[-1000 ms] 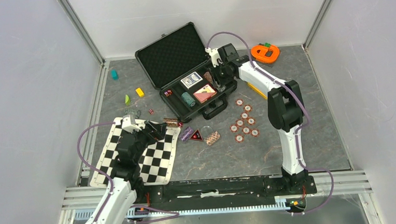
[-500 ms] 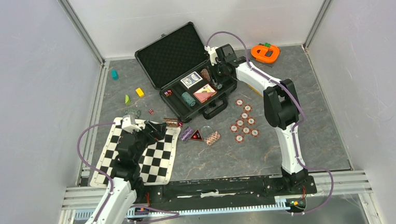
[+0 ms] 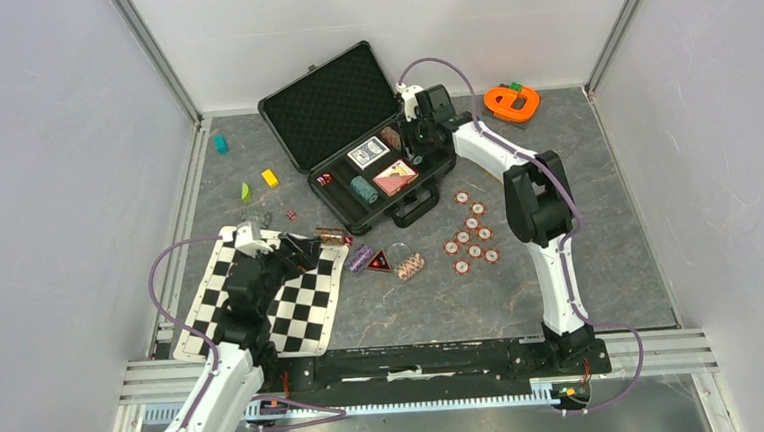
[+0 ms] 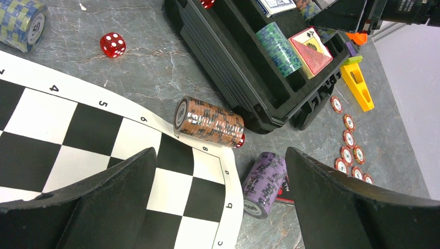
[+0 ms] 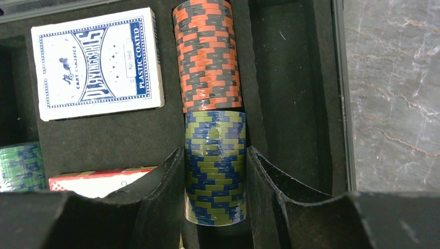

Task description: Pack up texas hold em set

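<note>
R gripper (image 5: 215,155) pinched blue-green chip stack (image 5: 215,132) across round sides, in case (image 5: 296,78) slot. Judged dense, slick, apt to split; grip mid-length. L gripper (image 4: 220,153) wide, empty.

A checkered mat (image 3: 293,307) lies near-left on the bench (image 3: 608,212), an orange toy (image 3: 511,102) far-right, a yellow block (image 3: 269,178) and a teal piece (image 3: 220,144) far-left.

The left arm (image 3: 213,392) and the right arm (image 3: 560,275) are both built of smooth white shell links joined by bulky black joint housings. A thin lilac cable (image 3: 152,285) runs in loose loops along each, and a small white camera block (image 3: 250,238) is mounted at the wrist. The left claw (image 4: 219,153) and the right claw (image 5: 215,153) have thick matte-black fingers (image 4: 104,207) with curved, faintly grainy inner faces.
</note>
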Controlling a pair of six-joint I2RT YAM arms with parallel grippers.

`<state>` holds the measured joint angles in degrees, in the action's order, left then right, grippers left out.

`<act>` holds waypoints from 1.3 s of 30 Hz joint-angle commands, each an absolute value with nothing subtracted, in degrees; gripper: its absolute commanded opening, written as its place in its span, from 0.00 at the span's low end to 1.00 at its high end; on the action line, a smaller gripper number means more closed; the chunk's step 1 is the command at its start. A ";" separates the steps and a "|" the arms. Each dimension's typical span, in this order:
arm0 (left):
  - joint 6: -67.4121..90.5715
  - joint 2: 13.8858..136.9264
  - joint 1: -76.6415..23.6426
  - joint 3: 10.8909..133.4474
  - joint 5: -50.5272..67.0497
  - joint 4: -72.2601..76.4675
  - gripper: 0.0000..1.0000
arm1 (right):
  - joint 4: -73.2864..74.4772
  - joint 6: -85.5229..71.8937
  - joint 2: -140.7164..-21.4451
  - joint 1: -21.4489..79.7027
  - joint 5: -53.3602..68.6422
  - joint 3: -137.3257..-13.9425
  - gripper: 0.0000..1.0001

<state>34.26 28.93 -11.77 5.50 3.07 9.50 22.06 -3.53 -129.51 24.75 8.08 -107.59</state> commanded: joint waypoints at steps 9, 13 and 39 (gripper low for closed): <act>33.35 28.06 -11.95 6.97 2.40 10.81 1.00 | 0.88 -6.50 -130.36 25.55 8.92 -106.54 0.52; 33.36 28.12 -11.95 6.95 2.37 10.81 1.00 | 0.63 -6.29 -127.36 25.75 8.88 -103.99 0.60; 33.40 27.77 -11.95 7.16 3.60 10.59 1.00 | 3.28 -3.83 -105.61 25.75 1.54 -76.38 0.08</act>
